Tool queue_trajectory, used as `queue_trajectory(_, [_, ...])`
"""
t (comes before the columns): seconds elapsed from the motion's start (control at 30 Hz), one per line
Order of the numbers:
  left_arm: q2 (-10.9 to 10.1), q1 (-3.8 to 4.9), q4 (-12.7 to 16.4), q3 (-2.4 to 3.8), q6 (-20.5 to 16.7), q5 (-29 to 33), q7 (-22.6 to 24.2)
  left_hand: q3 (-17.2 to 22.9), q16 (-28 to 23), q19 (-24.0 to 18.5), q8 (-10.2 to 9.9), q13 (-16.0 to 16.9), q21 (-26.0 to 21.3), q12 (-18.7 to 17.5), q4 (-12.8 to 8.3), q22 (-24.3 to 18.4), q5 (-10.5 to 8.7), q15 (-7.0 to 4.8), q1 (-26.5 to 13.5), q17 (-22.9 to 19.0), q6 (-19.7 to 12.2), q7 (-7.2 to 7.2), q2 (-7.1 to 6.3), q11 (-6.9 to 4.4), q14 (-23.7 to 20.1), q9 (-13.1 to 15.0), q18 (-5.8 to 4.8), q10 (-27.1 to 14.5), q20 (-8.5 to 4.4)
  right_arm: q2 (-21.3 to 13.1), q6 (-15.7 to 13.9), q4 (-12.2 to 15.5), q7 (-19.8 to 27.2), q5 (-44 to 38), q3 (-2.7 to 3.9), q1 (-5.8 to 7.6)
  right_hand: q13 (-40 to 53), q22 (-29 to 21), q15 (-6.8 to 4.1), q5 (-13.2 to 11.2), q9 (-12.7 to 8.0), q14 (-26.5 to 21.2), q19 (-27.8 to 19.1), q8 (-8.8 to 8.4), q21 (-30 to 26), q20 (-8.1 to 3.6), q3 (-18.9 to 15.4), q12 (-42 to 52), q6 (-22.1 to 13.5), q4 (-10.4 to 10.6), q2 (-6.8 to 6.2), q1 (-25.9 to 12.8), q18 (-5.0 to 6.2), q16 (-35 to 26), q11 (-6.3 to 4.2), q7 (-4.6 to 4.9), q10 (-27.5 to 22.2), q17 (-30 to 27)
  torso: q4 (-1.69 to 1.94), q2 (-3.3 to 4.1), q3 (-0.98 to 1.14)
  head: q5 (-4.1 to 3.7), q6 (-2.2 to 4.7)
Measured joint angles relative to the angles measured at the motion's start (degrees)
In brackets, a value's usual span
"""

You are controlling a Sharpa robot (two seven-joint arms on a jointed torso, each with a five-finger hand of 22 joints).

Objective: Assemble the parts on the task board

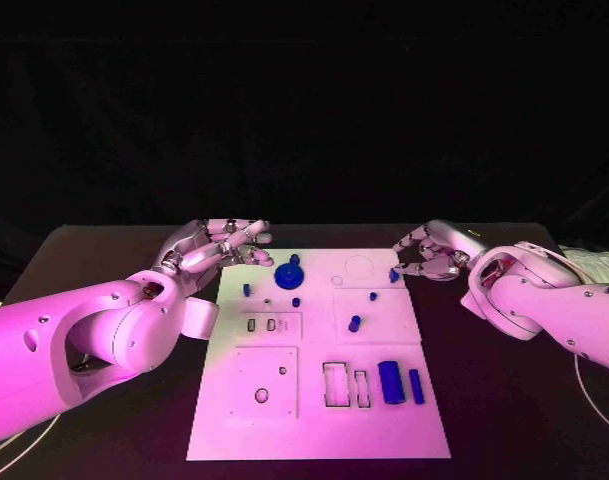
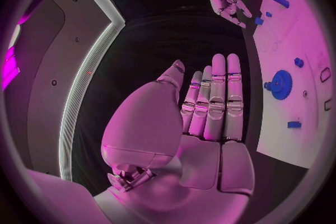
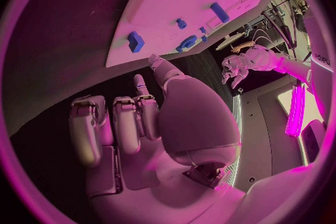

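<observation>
The white task board [image 1: 319, 400] lies in the middle of the table. On its far part stands a blue gear [image 1: 291, 273] with several small blue parts around it, and two longer blue bars [image 1: 391, 382] lie near the right edge. My left hand [image 1: 225, 245] hovers at the board's far left corner, and in the left wrist view its fingers [image 2: 213, 101] are straight and hold nothing. My right hand [image 1: 431, 252] hangs at the far right corner, close to a small blue part [image 1: 394, 275]. Its fingers [image 3: 115, 123] are loosely bent and hold nothing.
The board has rectangular slots [image 1: 336, 385] and round holes [image 1: 262, 395] on its near half. Crumpled white packaging [image 1: 607, 262] lies at the table's far right. Black table [image 1: 506, 400] surrounds the board on both sides.
</observation>
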Motion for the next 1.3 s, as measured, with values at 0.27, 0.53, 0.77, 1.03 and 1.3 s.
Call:
queue_trajectory(0.27, [0.0,-0.01,-0.7,0.0,0.1,0.0,0.0,0.2,0.0,0.0,0.0,0.0,0.0,0.0,-0.2,0.0,0.0,0.0,0.0,0.0,0.0,0.0,0.0,0.0,0.0,0.0,0.0,0.0,0.0,0.3,0.5,-0.9,0.1,-0.9,0.0,-0.81,0.0,0.0,0.0,0.0,0.0,0.0,0.0,0.0,0.0,0.0,0.0,0.0,0.0,0.0,0.0,0.0,0.0,0.0,0.0,0.0,0.0,0.0,0.03,-0.03,-0.07,0.25,-0.29])
queue_trajectory(0.53, [0.0,-0.01,-1.1,0.0,0.1,0.0,-0.1,0.2,0.0,0.0,0.0,0.0,0.0,0.0,-0.2,0.0,0.0,0.0,0.2,0.1,0.0,0.0,0.22,0.0,0.0,0.0,0.0,0.0,0.0,0.5,1.0,-0.9,0.0,-1.6,0.0,-1.62,0.0,0.0,0.0,0.0,0.0,0.0,0.0,0.0,0.0,0.0,0.0,0.0,0.0,0.0,0.0,0.0,0.0,0.0,0.0,0.0,0.0,0.0,0.09,-0.05,-0.1,0.17,-0.37])
queue_trajectory(0.77, [0.0,-0.01,-1.3,0.0,0.1,0.0,-0.1,0.2,0.0,0.0,0.0,0.0,0.0,0.0,-0.2,0.0,0.0,0.0,0.2,0.1,0.0,0.0,0.22,0.0,0.0,0.0,0.0,0.0,0.0,1.5,1.2,-2.4,-0.1,-2.0,-0.01,-1.9,0.0,0.0,0.0,-0.2,0.1,0.0,0.0,0.0,0.0,0.0,0.0,0.0,0.1,0.0,0.0,0.0,0.0,0.0,0.0,0.14,0.0,0.0,0.08,-0.09,-0.11,0.13,-0.44])
queue_trajectory(1.03, [0.1,-0.01,-1.3,0.0,0.1,0.0,-0.1,0.2,0.0,0.0,0.0,0.0,0.0,0.0,-0.2,0.0,0.0,0.0,0.2,0.1,0.0,0.0,0.22,0.0,0.0,0.0,0.0,0.0,0.0,3.0,1.4,-4.3,-0.2,-2.2,-0.01,-2.41,0.0,0.0,0.0,-0.2,0.3,0.0,0.0,0.28,0.0,0.0,0.3,0.2,1.3,-0.3,0.78,0.8,0.0,0.0,0.0,-0.2,0.0,0.0,0.12,-0.1,-0.1,0.01,-0.46])
queue_trajectory(1.3, [0.1,-0.01,-1.3,0.0,0.1,0.0,-0.1,0.2,0.0,0.0,0.0,0.0,0.0,0.0,-0.2,0.0,0.0,0.0,0.2,0.1,0.0,0.0,0.22,0.0,0.0,0.0,0.01,0.0,0.0,3.4,1.6,-4.8,-0.2,-2.2,-0.03,-2.88,0.0,0.0,0.0,-0.5,0.5,0.0,0.0,0.31,0.0,-0.01,0.6,0.3,2.3,-0.6,0.76,0.8,-0.6,0.0,-0.01,-0.21,0.0,0.0,0.09,-0.12,-0.08,0.06,-0.41])
